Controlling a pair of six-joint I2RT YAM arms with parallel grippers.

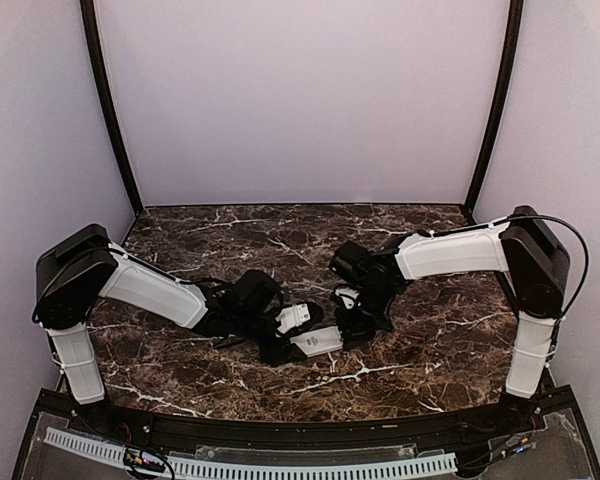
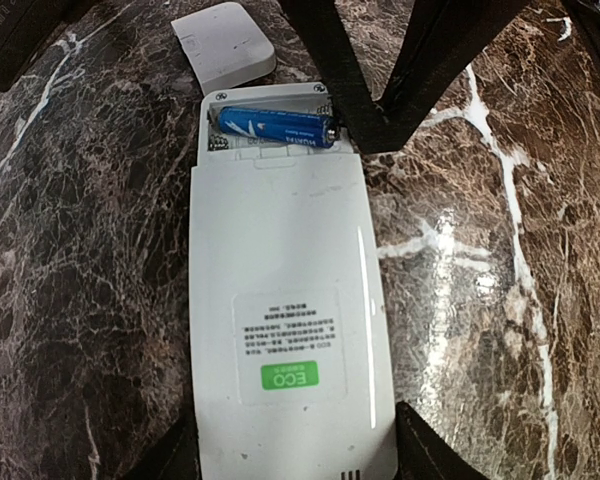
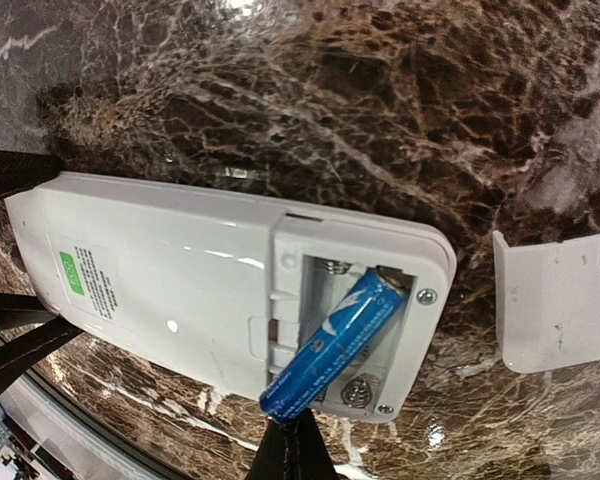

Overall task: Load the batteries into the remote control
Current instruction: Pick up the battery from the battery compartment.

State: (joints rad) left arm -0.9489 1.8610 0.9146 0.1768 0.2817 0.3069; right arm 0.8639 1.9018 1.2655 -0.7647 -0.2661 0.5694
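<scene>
Count: one battery (image 3: 330, 345), one remote control (image 2: 280, 300), one loose cover (image 2: 225, 40), two grippers.

The battery is a slim blue cylinder. It lies slanted in the open bay. One end sits at the far contact; the other rides over the bay's rim and touches the tips of the right gripper (image 3: 292, 445), whose fingers are pressed together. The slot beside the battery shows a bare coil spring.

The remote control is white and lies back up on the marble table (image 2: 500, 300). Its back carries a printed label with a green strip. The left gripper (image 2: 298, 455) clamps it across its width at the end away from the bay — one finger on each long edge.

The cover — a small white rectangle — lies on the table just beyond the bay end, beside the right gripper's fingers and apart from the remote control.
</scene>
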